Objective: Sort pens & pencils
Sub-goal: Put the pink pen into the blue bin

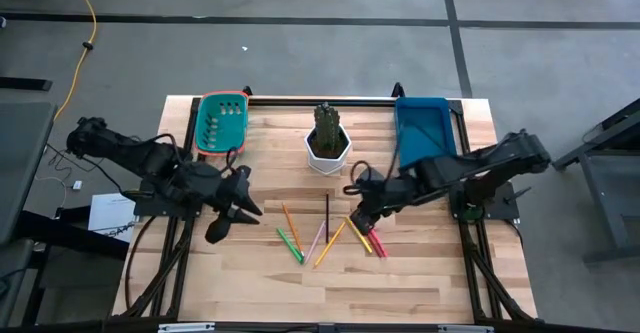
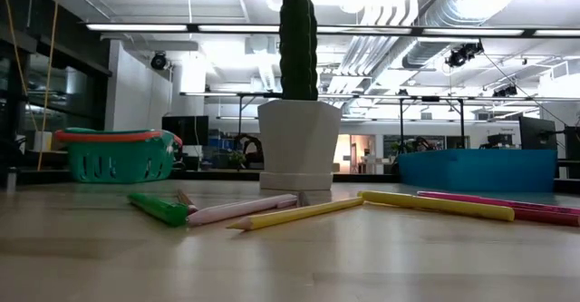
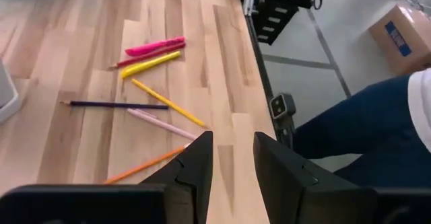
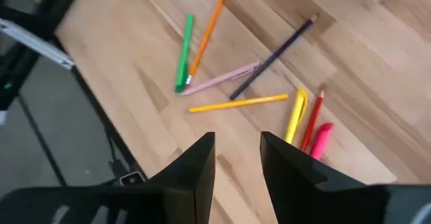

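- Right gripper (image 1: 358,216) hung w/ jaws apart, holding nothing, right over the right end of the pile.
- Closest to it: bright pink pen (image 1: 377,242) beside a red stick (image 1: 369,240) and a thick yellow stick (image 1: 360,235), all slanting the same way.
- Left gripper (image 1: 228,216) also open & empty, near the green pen (image 1: 290,244) but farther from most.
- Count, approx: 8 sticks on the table (image 1: 400,283). Pens: 1 green, 1 bright pink, 1 pale pink (image 1: 316,238). Pencils: 1 orange (image 1: 290,223), 1 dark (image 1: 326,216), 1 thin yellow (image 1: 330,243).

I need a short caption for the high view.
Both open tools, left and right, hover beside scattered pens and pencils.
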Motion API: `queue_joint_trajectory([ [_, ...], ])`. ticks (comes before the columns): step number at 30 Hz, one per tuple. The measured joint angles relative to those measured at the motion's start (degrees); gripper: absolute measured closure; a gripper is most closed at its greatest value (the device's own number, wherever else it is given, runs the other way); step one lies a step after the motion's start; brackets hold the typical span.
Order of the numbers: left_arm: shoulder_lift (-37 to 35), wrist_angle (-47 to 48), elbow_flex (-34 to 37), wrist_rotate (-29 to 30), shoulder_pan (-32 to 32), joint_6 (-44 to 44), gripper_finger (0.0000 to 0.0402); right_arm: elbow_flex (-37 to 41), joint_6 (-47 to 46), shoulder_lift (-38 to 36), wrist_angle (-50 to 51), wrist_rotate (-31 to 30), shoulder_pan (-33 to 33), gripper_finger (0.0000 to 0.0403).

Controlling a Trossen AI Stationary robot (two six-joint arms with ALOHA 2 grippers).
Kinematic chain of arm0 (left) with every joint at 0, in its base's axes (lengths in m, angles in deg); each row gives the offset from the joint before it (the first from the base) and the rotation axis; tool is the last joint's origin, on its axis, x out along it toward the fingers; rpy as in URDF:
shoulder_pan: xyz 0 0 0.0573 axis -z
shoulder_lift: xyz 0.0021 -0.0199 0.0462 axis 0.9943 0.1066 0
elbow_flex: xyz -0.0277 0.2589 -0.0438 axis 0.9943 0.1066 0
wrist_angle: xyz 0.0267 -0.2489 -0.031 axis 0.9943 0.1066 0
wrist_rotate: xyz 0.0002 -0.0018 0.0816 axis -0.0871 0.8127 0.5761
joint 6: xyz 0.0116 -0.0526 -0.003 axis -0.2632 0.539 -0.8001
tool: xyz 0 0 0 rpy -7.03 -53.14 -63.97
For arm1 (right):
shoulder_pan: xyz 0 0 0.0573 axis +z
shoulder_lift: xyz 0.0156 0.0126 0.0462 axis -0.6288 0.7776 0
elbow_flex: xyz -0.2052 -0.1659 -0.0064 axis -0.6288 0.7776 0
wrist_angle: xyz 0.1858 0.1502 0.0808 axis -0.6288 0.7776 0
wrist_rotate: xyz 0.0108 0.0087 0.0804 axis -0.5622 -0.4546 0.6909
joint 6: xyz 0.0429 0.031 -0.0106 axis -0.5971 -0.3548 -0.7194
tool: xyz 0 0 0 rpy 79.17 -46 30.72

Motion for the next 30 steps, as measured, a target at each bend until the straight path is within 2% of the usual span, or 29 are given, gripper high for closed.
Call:
queue_joint_trajectory([
  [11, 0.2, 5.9, 0.0, 9.8, 7.7, 6.9, 0.0305, -11.2, -5.2, 13.1, 17.1, -0.2, 2.5, 0.0293],
  [16, 0.2, 7.2, 0.0, 13.7, 9.9, 9.8, 0.0305, -11.4, -6.4, 16.9, 17.9, -0.2, 5.2, 0.0293],
  [21, 0.9, 7.2, 0.0, 13.7, 11.0, 11.7, 0.0305, -11.1, -10.0, 19.7, 17.2, -0.5, 8.5, 0.0293],
  [25, 2.2, 7.5, 0.0, 13.5, 11.7, 11.9, 0.0305, -11.1, -13.1, 20.8, 15.8, -4.2, 11.4, 0.0293],
  [30, 4.5, 7.6, 0.0, 12.6, 11.8, 12.4, 0.0305, -11.1, -16.6, 20.9, 16.4, -6.1, 13.7, 0.0293],
])
